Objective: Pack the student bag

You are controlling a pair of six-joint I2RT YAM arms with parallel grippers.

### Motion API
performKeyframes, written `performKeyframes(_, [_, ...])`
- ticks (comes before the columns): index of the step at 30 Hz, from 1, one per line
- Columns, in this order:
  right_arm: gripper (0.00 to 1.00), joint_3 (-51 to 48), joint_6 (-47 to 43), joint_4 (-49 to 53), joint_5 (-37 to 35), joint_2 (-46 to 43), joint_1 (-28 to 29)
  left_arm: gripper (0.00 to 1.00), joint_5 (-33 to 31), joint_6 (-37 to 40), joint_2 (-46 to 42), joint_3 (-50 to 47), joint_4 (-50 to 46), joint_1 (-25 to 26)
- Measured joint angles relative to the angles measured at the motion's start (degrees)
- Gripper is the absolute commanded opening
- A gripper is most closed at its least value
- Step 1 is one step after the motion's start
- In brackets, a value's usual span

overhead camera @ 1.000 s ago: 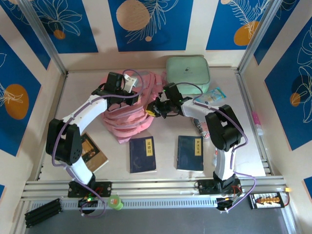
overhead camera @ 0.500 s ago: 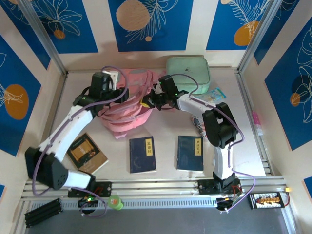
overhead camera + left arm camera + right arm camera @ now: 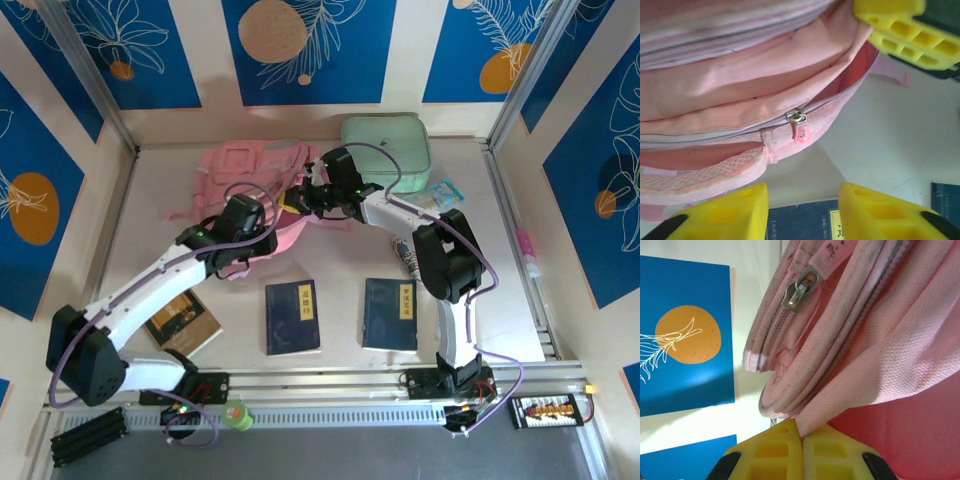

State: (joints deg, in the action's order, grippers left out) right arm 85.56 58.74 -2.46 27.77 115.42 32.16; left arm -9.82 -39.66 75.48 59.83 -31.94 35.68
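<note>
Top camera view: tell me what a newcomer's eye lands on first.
The pink student bag lies slumped at the far middle of the table, the biggest thing there. The right gripper is shut on a fold of its fabric, while the left gripper stands open at its near edge by a zipper pull.

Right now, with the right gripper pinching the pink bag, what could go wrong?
The right gripper holds only a thin fold of the student bag; the fabric could slip free when tugged. The left gripper stands open short of the zipper pull; closing there may grab loose fabric instead.
</note>
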Motion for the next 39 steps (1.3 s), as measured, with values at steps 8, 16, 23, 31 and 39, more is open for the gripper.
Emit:
performKeyframes(8, [0.00,0.0,-0.2,-0.1,0.7,0.0,0.1,0.33,-6.2,-3.0,8.0,3.0,-0.2,2.3])
performKeyframes(16, [0.00,0.0,-0.2,-0.1,0.9,0.0,0.1,0.37,-9.9,-3.5,13.0,5.8,0.0,2.5])
performKeyframes(23, [0.00,0.0,-0.2,-0.4,1.0,0.0,0.0,0.34,-12.0,-3.6,15.8,7.4,-0.6,2.5])
performKeyframes(31, [0.00,0.0,-0.2,-0.7,1.0,0.0,-0.1,0.18,-14.1,-3.8,17.3,8.0,-2.1,2.7])
performKeyframes(39, [0.00,0.0,-0.2,-0.8,1.0,0.0,-0.3,0.08,-14.3,-4.0,17.2,8.0,-2.7,2.9])
